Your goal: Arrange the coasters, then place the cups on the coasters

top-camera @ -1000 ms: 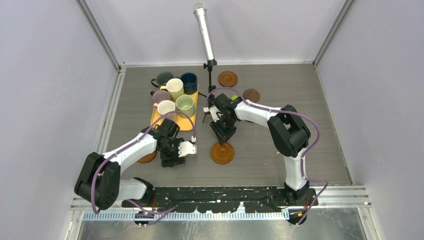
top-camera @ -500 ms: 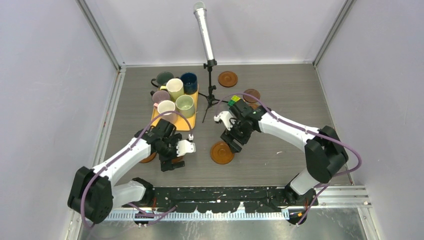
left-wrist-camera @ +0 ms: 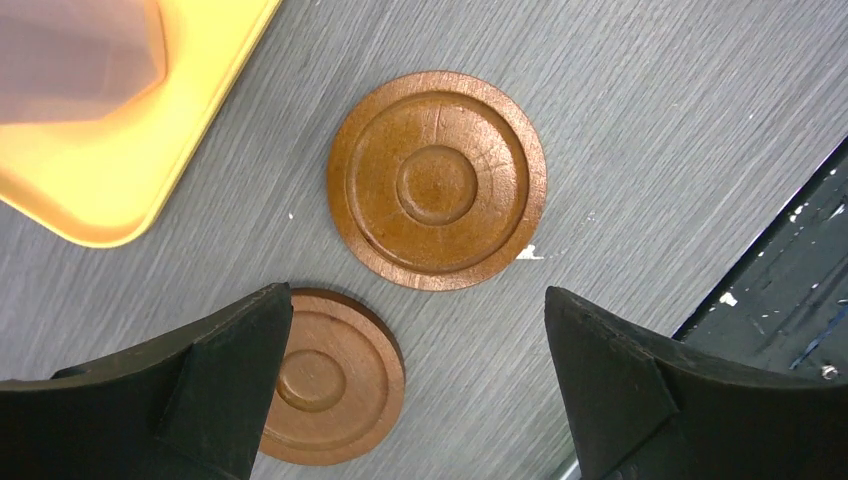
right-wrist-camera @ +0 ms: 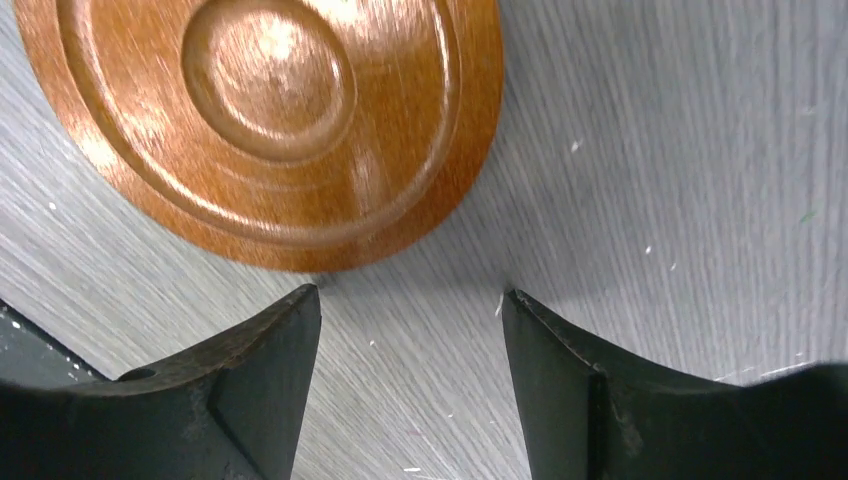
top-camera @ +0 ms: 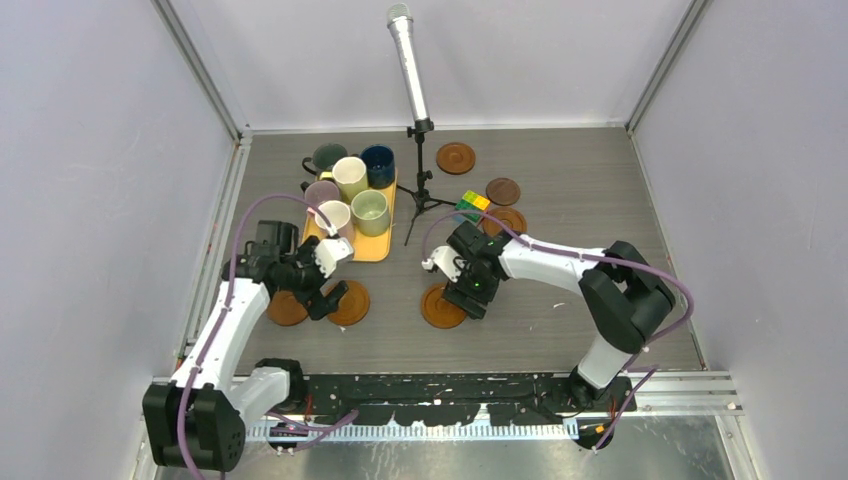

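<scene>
As both are held open, left gripper (left-wrist-camera: 415,300) over two coasters (left-wrist-camera: 437,180), tray (left-wrist-camera: 110,190) beside, right gripper (right-wrist-camera: 410,300) short of third coaster (right-wrist-camera: 270,110), forward left one newly laid.

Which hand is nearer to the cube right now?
Right. The right hand is on the near side of the cube, beside a coaster. The left hand is far off to the cube's left, in front of the tray.
</scene>
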`<state>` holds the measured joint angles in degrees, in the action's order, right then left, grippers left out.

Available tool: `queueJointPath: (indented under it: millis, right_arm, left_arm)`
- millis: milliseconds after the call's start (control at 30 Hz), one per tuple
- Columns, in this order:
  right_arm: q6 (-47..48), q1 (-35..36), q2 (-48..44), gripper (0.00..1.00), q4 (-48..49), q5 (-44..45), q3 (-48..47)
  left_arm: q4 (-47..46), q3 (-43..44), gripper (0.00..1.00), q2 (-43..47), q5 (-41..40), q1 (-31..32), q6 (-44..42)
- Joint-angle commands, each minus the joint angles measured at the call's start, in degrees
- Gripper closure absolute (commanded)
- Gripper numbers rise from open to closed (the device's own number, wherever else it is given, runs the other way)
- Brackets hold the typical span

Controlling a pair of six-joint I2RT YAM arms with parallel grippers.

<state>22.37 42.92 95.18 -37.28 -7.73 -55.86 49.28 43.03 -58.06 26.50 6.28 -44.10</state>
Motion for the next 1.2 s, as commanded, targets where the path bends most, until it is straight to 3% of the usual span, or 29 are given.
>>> queueJointPath:
  millis: [0, 500, 700, 933, 1167]
  right_arm:
    - [-1.6, 2.2, 4.0, 0.29, 5.2, 0.7, -3.5]
    - [-4.1, 7.2, 11.8, 0.36, 7.1, -1.1, -11.9]
    - [-6.0, 5.6, 5.6, 0.37, 4.2, -2.2, -12.3]
    - [-9.6, -9.0, -8.3, 0.36, 0.1, -9.2, -9.3]
    - [-10.3, -28.2, -7.0, 0.38, -0.4, -9.3, -13.1]
  left_arm:
    - [2.4, 1.6, 0.00, 1.4, 5.8, -3.7, 0.9]
    - [2.3, 1.4, 0.00, 1.8, 7.1, -8.3, 2.2]
    - [4.6, 3.1, 0.00, 1.1, 8.5, -8.3, 2.9]
    - [7.1, 6.3, 0.00, -0.5, 11.2, -8.3, 3.9]
    - [7.6, 7.6, 0.00, 0.2, 12.4, -8.3, 5.0]
